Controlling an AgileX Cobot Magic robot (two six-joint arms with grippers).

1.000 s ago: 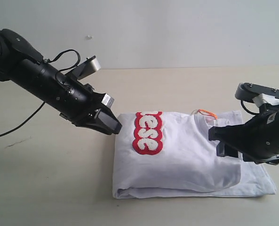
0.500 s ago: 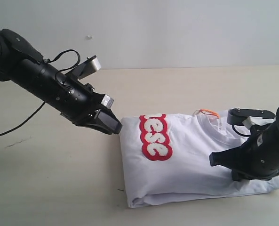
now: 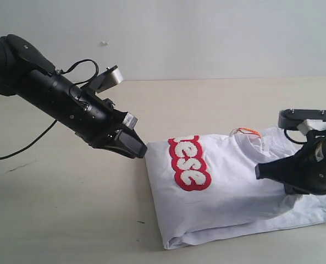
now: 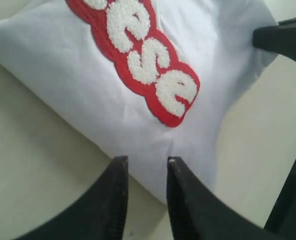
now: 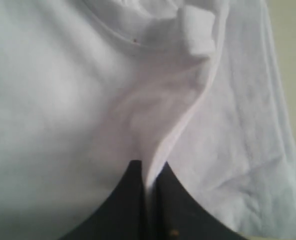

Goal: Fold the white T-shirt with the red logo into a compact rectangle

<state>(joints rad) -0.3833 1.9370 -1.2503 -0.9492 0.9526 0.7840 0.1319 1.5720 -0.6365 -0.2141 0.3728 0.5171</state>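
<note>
Right wrist view, jaws: the right gripper [image 5: 148, 167] is clenched on a raised ridge of the shirt [image 5: 63, 100], with the cloth pinched thin between the tips.
Left jaws: the left gripper [image 4: 145, 162] is partly open, with a clear gap between the tips. They straddle the shirt's folded edge just beyond the end of the logo [image 4: 143, 65]. Neither tip touches cloth and nothing looks clamped.
Shirt: it lies on the table [image 3: 69, 220] between the arms, folded into a thick, skewed slab with the logo facing up. The orange tag [image 3: 243, 131] shows at the neck, and a loose lower layer sticks out on the right.
Handling: probably light, limp and prone to creasing. The layers may slide over each other if dragged, while the towelling logo looks thicker and likely bends less readily.
Where to hold: best taken at edges and corners, pinching through all the layers, away from the logo band.
</note>
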